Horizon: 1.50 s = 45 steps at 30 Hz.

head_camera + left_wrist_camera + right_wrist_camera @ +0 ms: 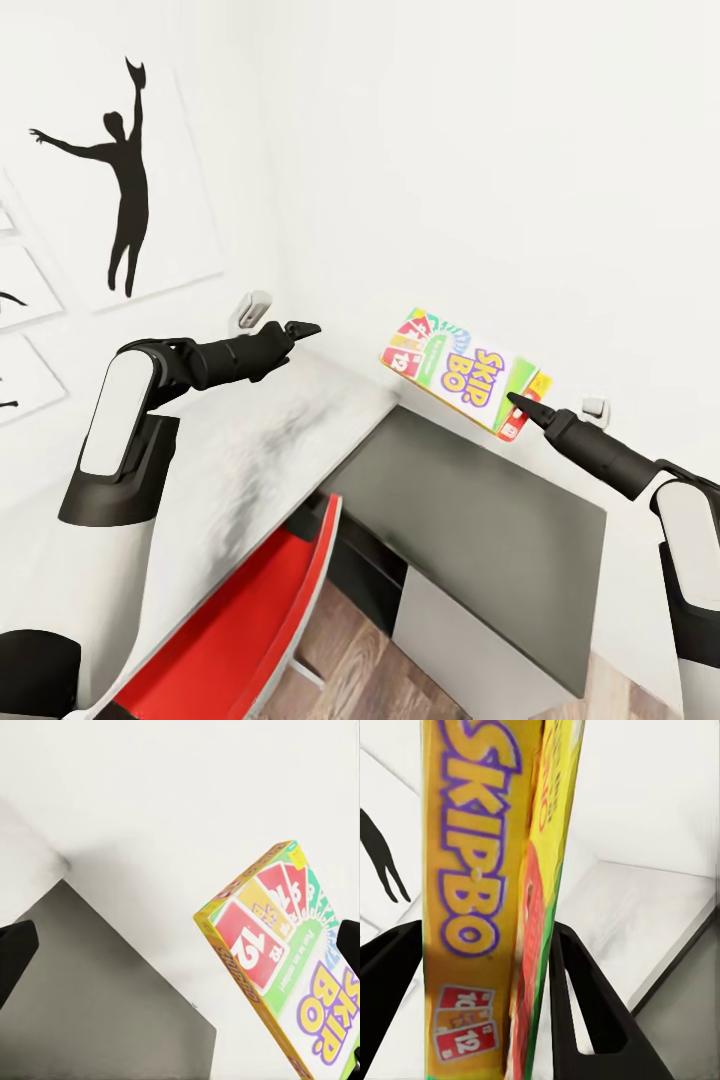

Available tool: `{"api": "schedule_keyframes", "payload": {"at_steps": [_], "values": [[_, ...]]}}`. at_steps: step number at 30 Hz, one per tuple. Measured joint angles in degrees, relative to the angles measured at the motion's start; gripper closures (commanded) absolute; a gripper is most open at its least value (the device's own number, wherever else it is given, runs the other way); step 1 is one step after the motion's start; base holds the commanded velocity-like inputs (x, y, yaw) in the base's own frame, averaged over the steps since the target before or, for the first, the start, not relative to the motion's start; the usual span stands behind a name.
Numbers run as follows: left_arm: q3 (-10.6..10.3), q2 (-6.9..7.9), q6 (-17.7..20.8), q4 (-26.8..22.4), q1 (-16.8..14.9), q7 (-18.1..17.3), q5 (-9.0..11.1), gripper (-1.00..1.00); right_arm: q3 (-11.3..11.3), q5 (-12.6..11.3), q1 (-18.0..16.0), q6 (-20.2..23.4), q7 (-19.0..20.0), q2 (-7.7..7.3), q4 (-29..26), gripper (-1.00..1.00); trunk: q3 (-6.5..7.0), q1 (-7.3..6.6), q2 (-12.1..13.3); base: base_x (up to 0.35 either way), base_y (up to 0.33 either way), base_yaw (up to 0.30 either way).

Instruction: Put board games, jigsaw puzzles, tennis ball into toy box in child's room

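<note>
My right end effector is clamped on the Skip-Bo board game, holding it tilted in the air above the worktop corner by the white wall. My left end effector hovers over the worktop; can't tell its opening.
</note>
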Motion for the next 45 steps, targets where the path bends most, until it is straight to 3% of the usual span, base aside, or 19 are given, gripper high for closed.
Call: {"api": "schedule_keyframes", "payload": {"at_steps": [19, 45], "values": [[1.84, 0.11, 0.00, -0.14, 0.33, -0.08, 0.40, -1.00, 0.17, 0.29, 0.00, -0.05, 0.00, 0.00, -0.10, 1.00, 1.68, -0.01, 0.00, -0.301, 0.000, -0.096], [1.98, 0.04, 0.01, -0.15, 0.53, -0.09, 0.40, -1.00, 0.30, 0.02, 0.09, 0.01, 0.01, 0.06, -0.63, 1.00, 4.01, -0.03, 0.00, -0.028, 0.000, -0.086]]}}
